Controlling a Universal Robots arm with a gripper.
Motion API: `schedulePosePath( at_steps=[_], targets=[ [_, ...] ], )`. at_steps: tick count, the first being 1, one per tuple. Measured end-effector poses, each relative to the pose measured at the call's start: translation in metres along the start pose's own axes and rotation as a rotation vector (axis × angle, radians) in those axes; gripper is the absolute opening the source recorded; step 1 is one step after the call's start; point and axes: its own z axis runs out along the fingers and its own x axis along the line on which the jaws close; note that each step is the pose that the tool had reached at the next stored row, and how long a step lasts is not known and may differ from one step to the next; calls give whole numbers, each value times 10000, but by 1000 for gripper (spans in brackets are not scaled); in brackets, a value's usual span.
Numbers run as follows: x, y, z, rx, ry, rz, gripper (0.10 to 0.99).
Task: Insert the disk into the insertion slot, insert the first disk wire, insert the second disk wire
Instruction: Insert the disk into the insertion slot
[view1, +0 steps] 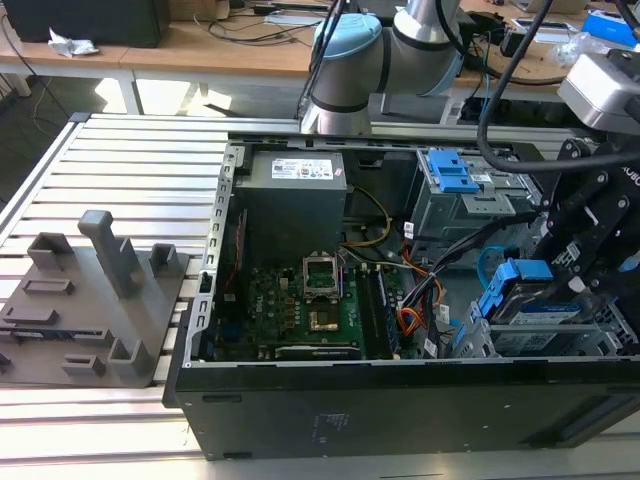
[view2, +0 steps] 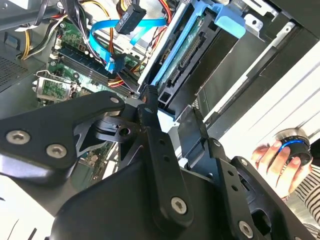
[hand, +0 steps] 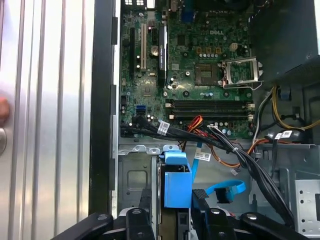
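One gripper is fitted, with its jaws set at the thickness of the disk. In the first wrist view a black finger lies along each flat side of the blue carrier, and the gripper has hold of that end. The disk stands tilted with its blue handle uppermost. Its lower end sits in the insertion slot, in the corner of the computer case at the exterior view's right.

Arm pose: the arm rises behind the rear edge of the case. Its black wrist reaches down over the end of the case at the exterior view's right.

Wiring: in the second wrist view the first disk wire hangs with its dark plug free, apart from the disk's connector edge. The second disk wire loops just beside it over the motherboard, also apart from the disk.

Surface, from the exterior view's left:
- A grey fixture block sits at the left edge of the slotted aluminium table.
- The open case fills the middle and right of the table.
- Inside the case, a grey power supply stands at the rear edge.
- Beside the power supply is a taller cage with a blue latch.

A wooden desk strewn with cables runs behind the table. In the second wrist view a person's hand rests on a round knob outside the case.
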Motion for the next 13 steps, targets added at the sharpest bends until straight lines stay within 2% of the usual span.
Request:
schedulePosePath(
  at_steps=[2,4,6,7,8,10,13],
  targets=[
    [-2,7,-56,-1,1,0,431],
    [-7,18,-153,-1,0,-1,431],
    [-13,19,-158,-2,-35,-4,431],
    [-14,18,-157,-1,-53,-8,353],
    [-14,18,-157,-2,-56,-32,227],
    [-14,18,-144,-5,-59,-110,106],
    [-12,-12,-81,-109,-57,-128,106]
  ],
)
